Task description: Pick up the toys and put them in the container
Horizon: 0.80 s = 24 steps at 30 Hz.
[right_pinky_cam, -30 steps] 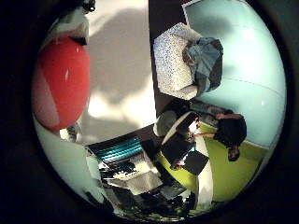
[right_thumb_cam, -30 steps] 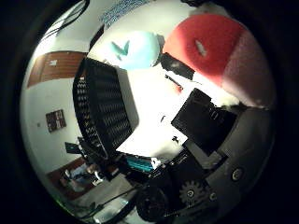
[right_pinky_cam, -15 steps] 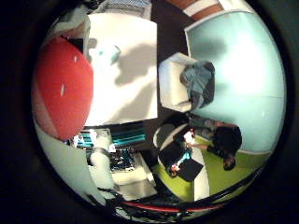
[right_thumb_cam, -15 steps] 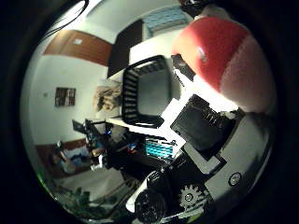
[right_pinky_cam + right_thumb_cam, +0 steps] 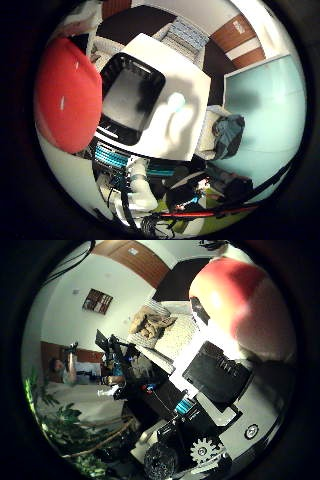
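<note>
I see my robot hand wrapped around a red-and-white plush toy, up above the white bench, near the black container.

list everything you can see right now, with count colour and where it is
red toy: 1, red with a pale part, close against the palm
container: 1, black, on the white table, nothing in it
small toy: 1, pale teal, on the table beside the container
table: 1, white, below the palm
armchair: 1, pale with dark cloth on it, beside the table
robot hand: 1, white and black with a gear part, beside the red toy
</note>
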Each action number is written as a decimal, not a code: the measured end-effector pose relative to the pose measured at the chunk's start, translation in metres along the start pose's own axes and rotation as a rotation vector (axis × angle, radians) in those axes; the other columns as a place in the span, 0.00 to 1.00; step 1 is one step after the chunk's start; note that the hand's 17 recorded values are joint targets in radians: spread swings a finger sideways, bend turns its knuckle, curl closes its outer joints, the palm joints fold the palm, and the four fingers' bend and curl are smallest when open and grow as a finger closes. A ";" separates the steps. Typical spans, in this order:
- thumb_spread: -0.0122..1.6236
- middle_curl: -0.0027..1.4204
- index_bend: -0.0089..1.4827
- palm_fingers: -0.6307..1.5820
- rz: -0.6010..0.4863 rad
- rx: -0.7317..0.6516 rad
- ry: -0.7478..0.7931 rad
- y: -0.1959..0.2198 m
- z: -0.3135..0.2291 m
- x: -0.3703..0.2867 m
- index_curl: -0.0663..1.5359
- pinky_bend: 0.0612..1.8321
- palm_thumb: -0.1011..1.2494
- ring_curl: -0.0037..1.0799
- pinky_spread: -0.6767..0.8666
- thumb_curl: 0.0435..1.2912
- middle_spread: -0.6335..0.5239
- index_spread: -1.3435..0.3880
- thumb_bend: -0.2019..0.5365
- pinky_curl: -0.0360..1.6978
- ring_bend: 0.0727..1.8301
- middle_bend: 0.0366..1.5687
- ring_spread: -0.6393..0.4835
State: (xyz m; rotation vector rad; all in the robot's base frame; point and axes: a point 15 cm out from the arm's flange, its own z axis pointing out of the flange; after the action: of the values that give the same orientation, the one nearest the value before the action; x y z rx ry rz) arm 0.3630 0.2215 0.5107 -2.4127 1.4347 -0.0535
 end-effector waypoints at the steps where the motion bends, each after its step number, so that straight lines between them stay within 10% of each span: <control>1: 0.48 0.61 0.71 0.76 -0.002 0.008 0.009 -0.008 0.006 0.001 0.61 0.61 0.85 0.76 0.31 0.61 0.41 0.63 0.25 0.73 0.72 0.83 0.35; 9: 0.62 0.59 0.53 0.73 0.006 0.069 0.035 -0.051 0.047 0.015 0.59 0.54 0.68 0.68 0.25 0.54 0.39 0.61 0.23 0.63 0.69 0.73 0.34; 24: 0.70 0.48 0.13 0.67 0.079 -0.093 0.100 -0.002 0.169 0.094 0.50 0.40 0.65 0.49 0.07 0.35 0.33 0.50 0.25 0.42 0.57 0.50 0.28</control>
State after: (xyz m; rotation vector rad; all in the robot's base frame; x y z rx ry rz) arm 0.4448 0.1855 0.3390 -2.4559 1.6091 -0.0917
